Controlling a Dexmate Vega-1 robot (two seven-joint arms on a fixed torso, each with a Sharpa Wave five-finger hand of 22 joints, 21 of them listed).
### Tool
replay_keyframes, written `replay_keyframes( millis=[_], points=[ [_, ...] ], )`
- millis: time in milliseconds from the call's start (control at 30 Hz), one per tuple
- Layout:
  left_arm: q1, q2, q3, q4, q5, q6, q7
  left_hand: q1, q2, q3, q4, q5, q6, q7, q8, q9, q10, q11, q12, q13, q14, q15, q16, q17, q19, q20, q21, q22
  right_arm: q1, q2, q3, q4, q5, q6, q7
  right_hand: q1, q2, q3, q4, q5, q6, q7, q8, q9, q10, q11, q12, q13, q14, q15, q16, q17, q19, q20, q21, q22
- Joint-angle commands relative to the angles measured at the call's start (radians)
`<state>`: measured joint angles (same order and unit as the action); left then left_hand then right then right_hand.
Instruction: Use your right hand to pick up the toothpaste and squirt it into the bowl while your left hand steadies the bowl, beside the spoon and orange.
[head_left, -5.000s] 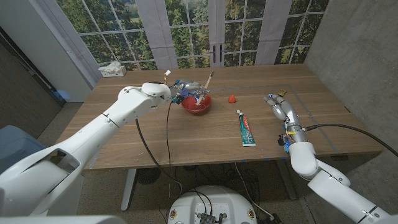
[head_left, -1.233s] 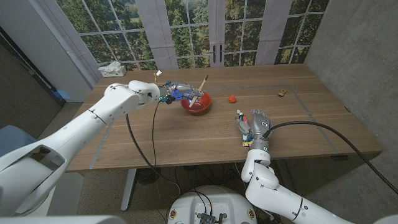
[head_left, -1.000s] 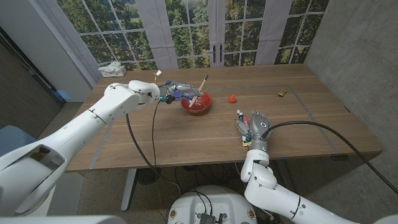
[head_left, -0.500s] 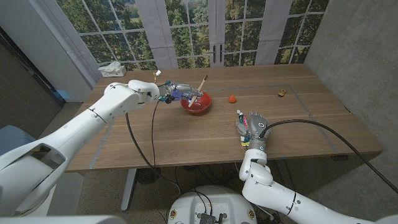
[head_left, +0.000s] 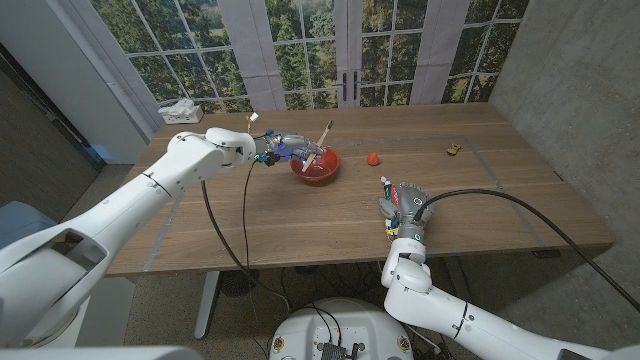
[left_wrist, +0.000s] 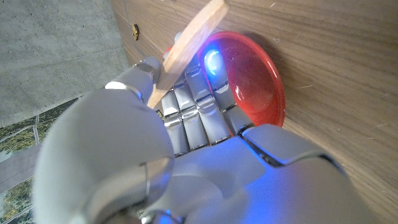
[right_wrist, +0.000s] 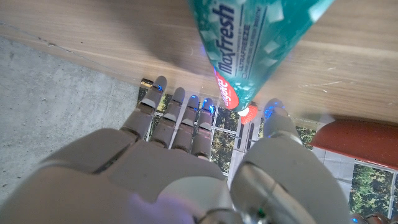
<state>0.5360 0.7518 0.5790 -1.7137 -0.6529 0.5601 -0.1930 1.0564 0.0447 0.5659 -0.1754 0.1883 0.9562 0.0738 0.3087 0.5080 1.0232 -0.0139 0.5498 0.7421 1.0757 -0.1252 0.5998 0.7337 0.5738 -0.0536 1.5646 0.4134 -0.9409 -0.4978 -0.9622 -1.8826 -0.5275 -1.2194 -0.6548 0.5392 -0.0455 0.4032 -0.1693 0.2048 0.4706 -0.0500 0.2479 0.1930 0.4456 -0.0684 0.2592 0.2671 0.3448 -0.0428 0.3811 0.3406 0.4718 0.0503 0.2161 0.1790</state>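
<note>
Pickup step. My left hand (head_left: 283, 148) grips the wooden spoon over the red bowl (head_left: 318, 166). My right hand (head_left: 404, 205) sits over the toothpaste (right_wrist: 261, 37) on the table, fingers spread, not closed yet. Next I'd close and lift.

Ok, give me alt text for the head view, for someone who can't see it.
The right robot hand is over a toothpaste tube on a wooden table. The left robot hand holds a wooden spoon over a red bowl.
</note>
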Motion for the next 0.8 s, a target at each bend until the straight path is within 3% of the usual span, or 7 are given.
replay_keyframes(
  millis=[33,233,300,400,533,700,800],
  points=[
    [0.002,0.003,-0.002,-0.001,0.001,-0.004,-0.004,0.107,0.116,0.004,-0.001,0.005,0.018,0.011,-0.003,0.004,0.166,-0.161,0.0,0.003,0.055,-0.103,0.01,0.004,-0.006,-0.099,0.007,0.001,0.035,-0.001,-0.038,0.039,0.015,-0.032,-0.006,0.06,0.01,0.012,-0.005,0.002,0.035,-0.01,0.016,0.004,0.041,-0.013,0.019,0.015,0.039,-0.111,0.028,0.019,0.023,-0.008,0.01,0.005],
    [0.005,0.005,-0.005,-0.002,-0.003,-0.004,-0.005,0.108,0.116,0.004,-0.002,0.005,0.018,0.011,-0.006,0.006,0.166,-0.16,-0.001,0.005,0.054,-0.103,0.01,0.005,-0.006,-0.099,0.007,-0.001,0.064,-0.005,-0.066,0.056,0.023,-0.059,0.013,0.184,0.065,0.033,-0.008,-0.016,0.108,-0.039,0.043,0.003,0.127,-0.041,0.057,0.048,0.11,-0.148,0.102,0.078,0.046,-0.036,0.015,0.007],
    [0.006,0.006,-0.006,-0.001,-0.003,-0.004,-0.005,0.108,0.116,0.004,-0.001,0.005,0.019,0.011,-0.006,0.006,0.167,-0.161,-0.003,0.004,0.054,-0.103,0.01,0.005,-0.006,-0.099,0.007,-0.002,0.069,-0.006,-0.068,0.057,0.03,-0.062,0.019,0.222,0.083,0.034,-0.007,-0.018,0.127,-0.041,0.048,0.003,0.156,-0.062,0.07,0.063,0.129,-0.157,0.133,0.108,0.052,-0.046,0.017,0.008],
    [0.005,0.005,-0.005,0.003,-0.004,-0.006,-0.009,0.107,0.117,0.004,-0.001,0.005,0.019,0.012,-0.008,0.006,0.166,-0.16,-0.003,0.006,0.054,-0.103,0.01,0.005,-0.006,-0.099,0.007,-0.003,0.078,-0.003,-0.076,0.068,0.033,-0.069,0.015,0.275,0.092,0.023,-0.008,-0.016,0.174,-0.057,0.063,0.003,0.196,-0.066,0.091,0.087,0.174,-0.165,0.195,0.163,0.071,-0.056,0.025,0.01],
    [0.001,0.003,-0.003,0.009,-0.004,-0.007,-0.014,0.107,0.117,0.003,-0.001,0.006,0.02,0.012,-0.009,0.007,0.167,-0.163,-0.004,0.005,0.053,-0.103,0.009,0.005,-0.006,-0.099,0.007,-0.005,0.082,0.001,-0.078,0.083,0.038,-0.068,0.003,0.36,0.11,0.018,-0.013,-0.012,0.219,-0.068,0.073,0.003,0.256,-0.097,0.121,0.118,0.224,-0.177,0.279,0.242,0.093,-0.076,0.038,0.014],
    [-0.002,0.001,-0.001,0.016,-0.002,-0.008,-0.018,0.107,0.117,0.003,-0.001,0.006,0.021,0.013,-0.01,0.009,0.168,-0.162,-0.005,0.006,0.054,-0.103,0.009,0.003,-0.006,-0.099,0.008,-0.007,0.072,-0.003,-0.065,0.09,0.043,-0.029,-0.024,0.41,0.136,0.018,-0.003,-0.005,0.32,-0.088,0.104,0.003,0.367,-0.115,0.179,0.158,0.294,-0.178,0.334,0.3,0.123,-0.092,0.057,0.018],
    [-0.004,0.0,0.0,0.02,-0.002,-0.01,-0.02,0.107,0.117,0.003,-0.001,0.006,0.018,0.009,-0.012,0.011,0.167,-0.159,-0.005,0.008,0.054,-0.103,0.009,0.003,-0.008,-0.098,0.007,-0.008,0.066,-0.005,-0.056,0.092,0.046,-0.007,-0.035,0.414,0.15,0.023,0.002,-0.002,0.354,-0.09,0.116,0.004,0.388,-0.122,0.19,0.167,0.31,-0.178,0.334,0.304,0.126,-0.097,0.061,0.019]
  ],
)
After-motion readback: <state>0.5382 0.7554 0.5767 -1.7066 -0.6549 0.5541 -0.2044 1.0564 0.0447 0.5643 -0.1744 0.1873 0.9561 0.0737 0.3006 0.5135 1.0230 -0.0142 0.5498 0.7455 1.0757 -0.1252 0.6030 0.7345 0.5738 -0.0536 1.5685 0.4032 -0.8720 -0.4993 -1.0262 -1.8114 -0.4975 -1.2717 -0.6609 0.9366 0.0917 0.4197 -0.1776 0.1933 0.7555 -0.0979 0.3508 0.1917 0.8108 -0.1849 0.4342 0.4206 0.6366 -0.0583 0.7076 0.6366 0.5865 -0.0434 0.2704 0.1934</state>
